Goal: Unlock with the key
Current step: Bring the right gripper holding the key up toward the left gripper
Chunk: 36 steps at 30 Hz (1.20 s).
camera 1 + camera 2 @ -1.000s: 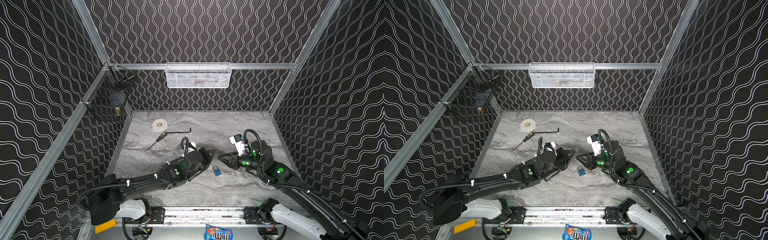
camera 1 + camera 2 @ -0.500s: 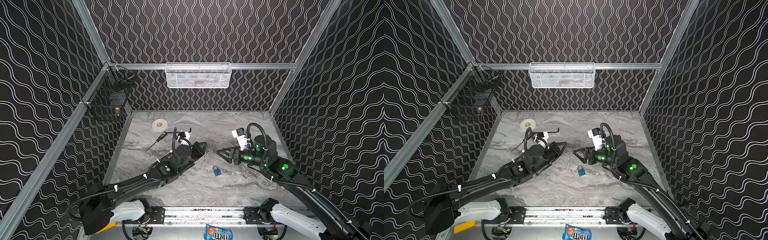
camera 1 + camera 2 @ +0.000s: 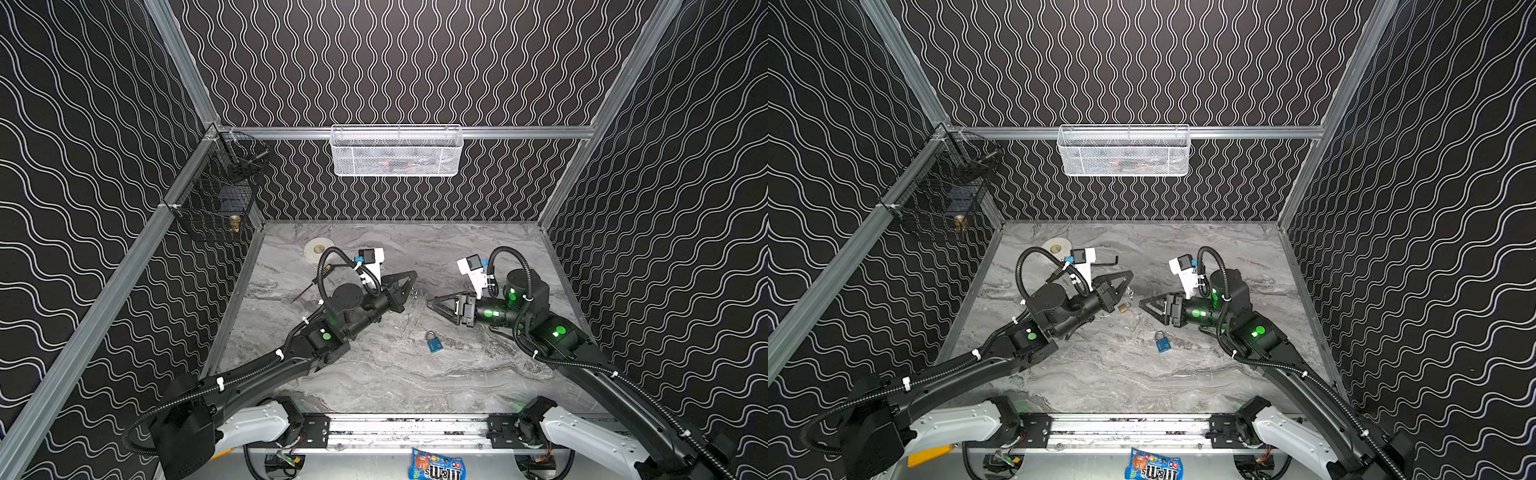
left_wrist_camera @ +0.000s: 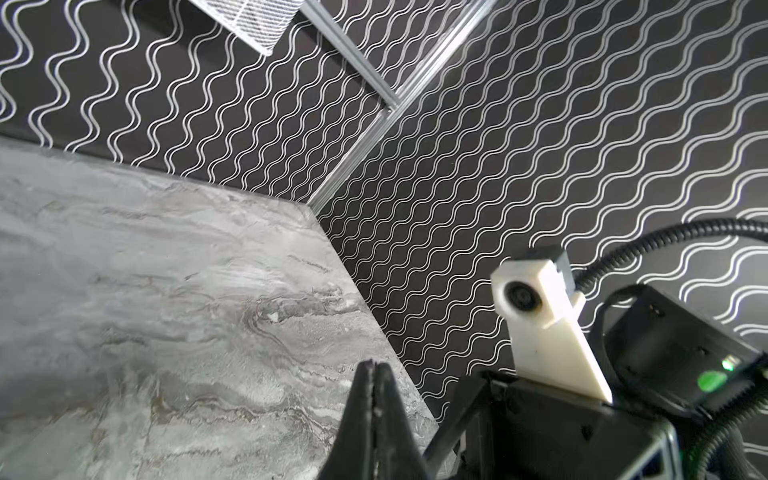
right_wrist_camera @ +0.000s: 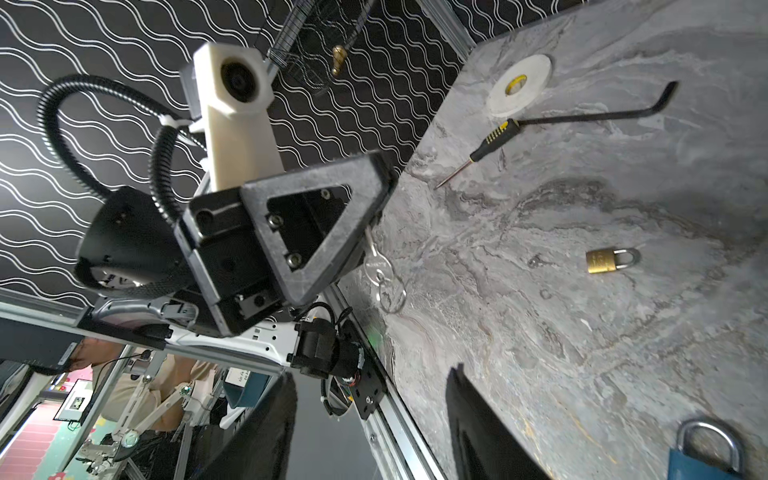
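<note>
DESK: Left to right, what have we got?

ARM: My left gripper (image 3: 409,279) is clenched on the key (image 5: 376,264), held above the marble table (image 3: 374,382); the head and ring (image 5: 390,291) hang free, so I judge the blade sits between the jaws; a brass padlock (image 3: 1122,308) lies just beside that hand; further right and nearer, the blue padlock (image 3: 434,343) lies flat, touched by nothing.

DESK: And the right side?

ARM: My right gripper (image 5: 370,415) is released, fingers (image 5: 478,436) parted around nothing, pointing left toward the key; it is the closer hand to the blue padlock, which lies just on its near side.

DESK: How does that lock lie?

ARM: Its long axis runs near to far, shackle toward the far wall; the keyhole, I judge, faces the near edge; which lock the key fits I cannot tell.

DESK: Any lettering?

ARM: Only "m&m's" on the candy bag (image 3: 436,467) at the near edge; the padlocks' marks are too small to read.
</note>
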Each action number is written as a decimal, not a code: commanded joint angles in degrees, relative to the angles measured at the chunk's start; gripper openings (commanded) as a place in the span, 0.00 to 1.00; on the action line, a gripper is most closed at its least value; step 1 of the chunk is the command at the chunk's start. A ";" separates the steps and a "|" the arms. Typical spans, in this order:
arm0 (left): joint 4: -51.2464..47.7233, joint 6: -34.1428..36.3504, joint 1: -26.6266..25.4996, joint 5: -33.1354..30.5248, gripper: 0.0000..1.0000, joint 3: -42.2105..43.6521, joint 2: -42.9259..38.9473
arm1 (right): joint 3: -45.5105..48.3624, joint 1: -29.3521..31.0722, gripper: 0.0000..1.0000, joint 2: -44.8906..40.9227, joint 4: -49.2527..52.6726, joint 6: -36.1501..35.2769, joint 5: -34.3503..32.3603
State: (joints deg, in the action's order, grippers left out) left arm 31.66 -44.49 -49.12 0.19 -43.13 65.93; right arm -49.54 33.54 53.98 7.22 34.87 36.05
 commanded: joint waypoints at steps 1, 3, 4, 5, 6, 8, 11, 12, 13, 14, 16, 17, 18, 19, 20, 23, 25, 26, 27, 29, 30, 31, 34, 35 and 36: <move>8.31 2.92 0.14 4.27 0.00 -0.23 0.72 | -0.82 -0.50 0.58 1.16 -5.68 -1.56 2.31; 9.30 2.91 0.15 5.49 0.00 -0.51 1.23 | -0.63 -1.17 0.58 2.04 -8.22 -0.83 4.81; 10.27 3.00 0.15 6.35 0.00 -0.55 1.46 | -0.77 -1.33 0.58 2.44 -9.37 -0.59 5.71; 11.12 3.23 0.17 6.94 0.00 -0.56 1.70 | -0.92 -1.31 0.57 2.68 -10.20 -0.63 6.47; 11.74 3.12 0.13 7.18 0.00 -0.56 1.88 | -1.07 -1.29 0.57 3.00 -11.04 -0.70 7.04; 12.04 3.16 0.16 7.25 0.00 -0.56 2.00 | -0.93 -1.42 0.56 3.41 -11.60 -0.83 6.53; 13.67 3.14 0.14 7.46 0.00 -0.05 1.85 | -0.78 -2.07 0.54 4.22 -12.23 -0.59 7.63; 13.97 3.16 0.17 7.71 0.00 0.02 1.91 | -0.53 -2.40 0.52 4.39 -13.19 -0.10 8.36; 14.44 3.21 0.12 7.90 0.00 0.07 2.08 | -0.01 -2.41 0.51 4.59 -14.67 0.61 9.21; 14.92 3.15 0.10 8.05 0.00 0.02 2.22 | 0.39 -2.42 0.50 4.64 -15.75 1.27 9.46; 15.83 2.82 0.17 8.17 0.00 0.07 2.52 | 0.82 -2.50 0.49 4.76 -16.31 1.46 9.77; 16.20 2.71 0.12 8.38 0.00 -0.02 2.73 | 0.73 -2.60 0.48 4.90 -16.16 1.37 9.83; 16.56 2.66 0.15 8.85 0.00 -0.24 2.92 | 0.89 -2.73 0.47 4.76 -16.42 1.34 10.33; 16.82 2.68 0.16 9.12 0.00 -0.28 3.20 | 1.19 -2.79 0.47 4.73 -16.99 1.48 10.74; 16.94 2.53 0.14 9.23 0.00 -0.46 3.46 | 1.53 -2.84 0.46 4.59 -18.29 2.03 11.55; 17.94 2.26 0.15 9.83 0.00 -0.64 4.17 | 2.12 -2.95 0.43 4.51 -19.45 2.51 11.85; 19.02 2.20 0.17 10.46 0.00 -0.81 4.54 | 2.03 -3.27 0.39 4.54 -19.44 2.49 11.94; 19.22 2.18 0.10 10.80 0.00 -0.96 4.71 | 2.06 -3.38 0.38 4.56 -19.97 2.68 11.97; 19.32 2.14 0.17 10.84 0.00 -1.08 4.87 | 2.29 -3.48 0.36 4.67 -21.03 3.28 12.35; 19.96 2.12 0.17 10.84 0.00 -1.07 5.16 | 2.94 -3.48 0.34 5.07 -23.31 4.69 13.19; 20.32 1.77 0.17 10.89 0.00 -1.21 5.34 | 3.07 -3.56 0.32 5.32 -24.20 5.27 13.58; 20.56 1.61 0.17 11.02 0.00 -1.21 5.58 | 3.05 -3.57 0.30 5.51 -24.51 5.29 13.80; 21.34 1.25 0.16 11.30 0.00 -1.43 6.21 | 2.76 -3.66 0.28 5.71 -24.34 5.14 14.02; 21.34 0.97 0.17 11.50 0.00 -1.63 6.49 | 2.91 -3.66 0.27 5.67 -24.57 5.20 14.21; 21.49 0.98 0.16 11.66 0.00 -1.85 6.71 | 2.93 -3.66 0.27 5.49 -24.65 5.16 14.05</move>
State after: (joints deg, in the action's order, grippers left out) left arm 49.36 -43.31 -49.12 10.72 -44.21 72.27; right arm -46.68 29.89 59.64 -13.65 39.48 48.99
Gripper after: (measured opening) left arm 0.050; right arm 0.271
